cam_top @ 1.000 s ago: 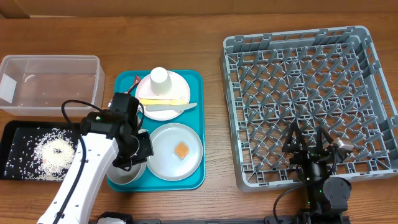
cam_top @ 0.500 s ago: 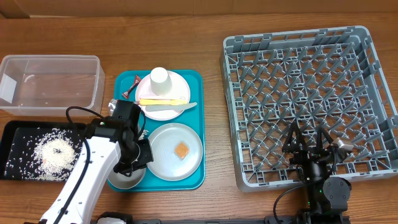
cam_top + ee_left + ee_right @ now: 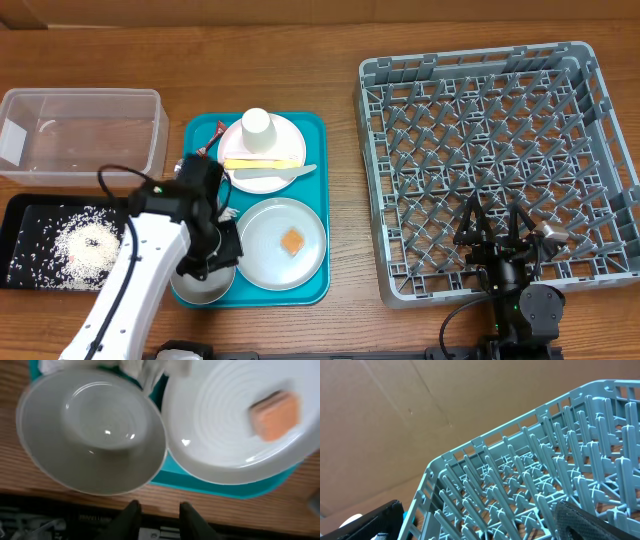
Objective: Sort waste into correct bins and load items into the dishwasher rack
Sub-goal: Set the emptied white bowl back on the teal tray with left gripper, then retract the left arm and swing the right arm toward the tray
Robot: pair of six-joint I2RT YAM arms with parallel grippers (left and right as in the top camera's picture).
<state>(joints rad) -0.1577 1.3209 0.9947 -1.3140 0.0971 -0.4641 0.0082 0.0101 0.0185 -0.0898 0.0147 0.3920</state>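
The white bowl [image 3: 92,440] sits at the near-left corner of the teal tray [image 3: 318,140], upright with its mouth to the ceiling. It looks to hang partly over the tray's edge onto the tabletop [image 3: 340,60]. Being round, it has no long axis to line up with. Just beside it is the grey round plate [image 3: 265,252] carrying the orange food square [image 3: 275,415]. Their rims are very close, though I cannot tell whether they touch.

The left gripper [image 3: 160,512] hangs above the bowl's far side, its fingers a little apart with nothing between them. The bowl looks glossy and stiff, so I'd guess it is slippery and would chip if dropped (light enough for one arm, though). The rim is the place to take it, one finger inside and one outside, on the side away from the plate.

The right gripper [image 3: 497,232] rests wide apart and empty at the near edge of the dishwasher rack [image 3: 480,120].
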